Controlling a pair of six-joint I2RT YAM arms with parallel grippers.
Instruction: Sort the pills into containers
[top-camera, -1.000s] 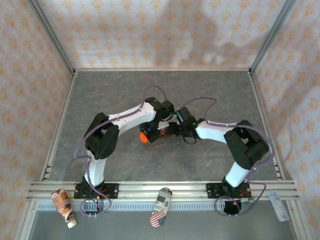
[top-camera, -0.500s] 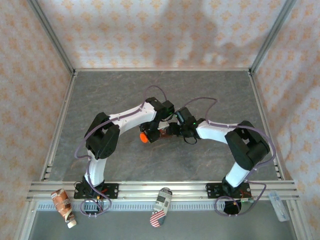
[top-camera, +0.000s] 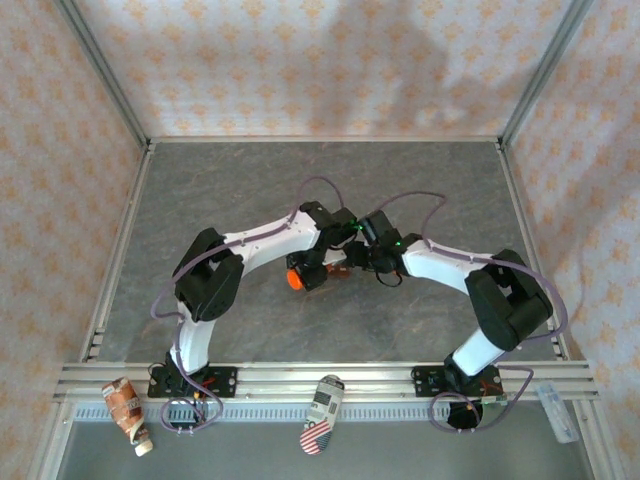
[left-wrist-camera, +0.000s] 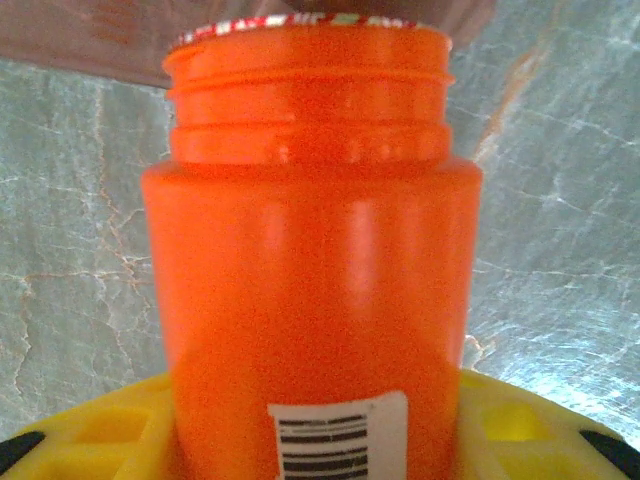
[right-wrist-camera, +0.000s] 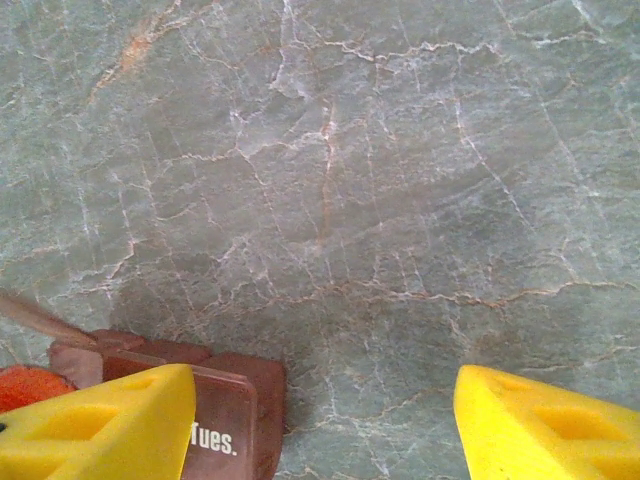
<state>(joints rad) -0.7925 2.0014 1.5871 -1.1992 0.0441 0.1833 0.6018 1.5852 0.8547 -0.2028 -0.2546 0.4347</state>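
Right wrist: released right tool (right-wrist-camera: 325, 400) is hovering, box (right-wrist-camera: 225, 415) beneath one finger; left tool (left-wrist-camera: 310, 440) is grasping bottle (left-wrist-camera: 310, 250).

Dark red-brown container (right-wrist-camera: 265, 390) (clear lid (right-wrist-camera: 225, 412) marked "Tues.") flat on grey table (right-wrist-camera: 400, 200)

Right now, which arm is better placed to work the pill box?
Likely right. The right fingers are open and empty, with the pill box beside one of them; the left fingers are clamped on the orange bottle.
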